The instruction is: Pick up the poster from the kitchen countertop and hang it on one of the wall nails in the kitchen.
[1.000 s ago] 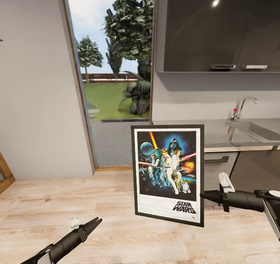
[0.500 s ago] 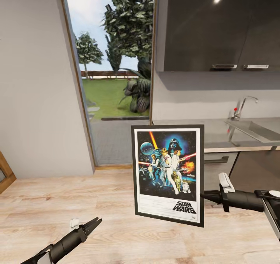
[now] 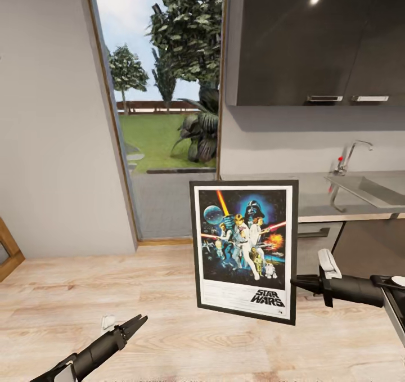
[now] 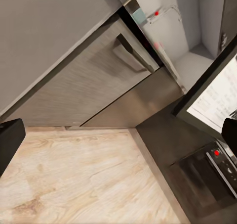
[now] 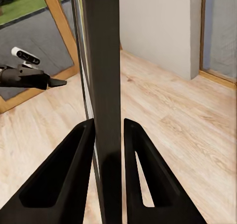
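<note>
One poster [image 3: 245,250] hangs upright, clamped edgewise in the right gripper [image 5: 106,130].

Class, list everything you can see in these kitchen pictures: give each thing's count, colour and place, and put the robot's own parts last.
Framed Star Wars poster: one, black frame, white border, dark blue artwork; held upright off the counter, in front of the robot.
Grey kitchen countertop: one, at right, with a built-in sink.
Curved chrome faucet: one, silver, at the sink.
Dark glossy upper cabinets: two doors seen, above the counter.
Grey lower cabinet fronts: below the counter.
Glass doors: two, wooden frames, garden with trees behind.
Pale grey wall: between the doors.
Light wooden floor: underfoot.
Right gripper: one, black, shut on the poster's edge.
Left gripper: one, black, low at left, open, holding nothing.
</note>
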You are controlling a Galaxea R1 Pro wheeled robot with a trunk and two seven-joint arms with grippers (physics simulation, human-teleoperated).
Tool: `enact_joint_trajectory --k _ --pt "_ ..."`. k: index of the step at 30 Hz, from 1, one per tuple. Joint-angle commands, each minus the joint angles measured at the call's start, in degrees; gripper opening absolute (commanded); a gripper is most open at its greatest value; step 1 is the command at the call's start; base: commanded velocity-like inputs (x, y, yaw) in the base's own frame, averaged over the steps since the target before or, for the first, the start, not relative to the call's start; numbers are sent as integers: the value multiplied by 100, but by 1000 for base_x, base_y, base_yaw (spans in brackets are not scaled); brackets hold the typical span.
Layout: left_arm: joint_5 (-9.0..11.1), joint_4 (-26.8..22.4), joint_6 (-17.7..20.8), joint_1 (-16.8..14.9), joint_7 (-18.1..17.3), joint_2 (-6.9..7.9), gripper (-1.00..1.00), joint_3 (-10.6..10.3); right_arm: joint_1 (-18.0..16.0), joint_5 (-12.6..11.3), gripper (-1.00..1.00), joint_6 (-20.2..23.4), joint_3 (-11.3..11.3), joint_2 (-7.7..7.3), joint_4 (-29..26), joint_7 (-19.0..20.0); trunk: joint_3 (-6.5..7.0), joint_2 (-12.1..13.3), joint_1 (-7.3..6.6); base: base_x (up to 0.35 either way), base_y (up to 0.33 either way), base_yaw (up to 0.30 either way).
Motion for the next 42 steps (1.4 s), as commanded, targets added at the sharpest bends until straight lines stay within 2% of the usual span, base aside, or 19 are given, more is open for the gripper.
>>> enact_joint_trajectory --k 1,42 --pt "-36 6 -58 -5 -6 1 100 38 -4 -10 -100 51 -2 -1 1 33 2 37 -22 0 0 0" --pt "-37 6 -48 -5 -3 1 100 35 -4 -21 -100 26 -9 -1 1 26 393 1681 -923 0 0 0"
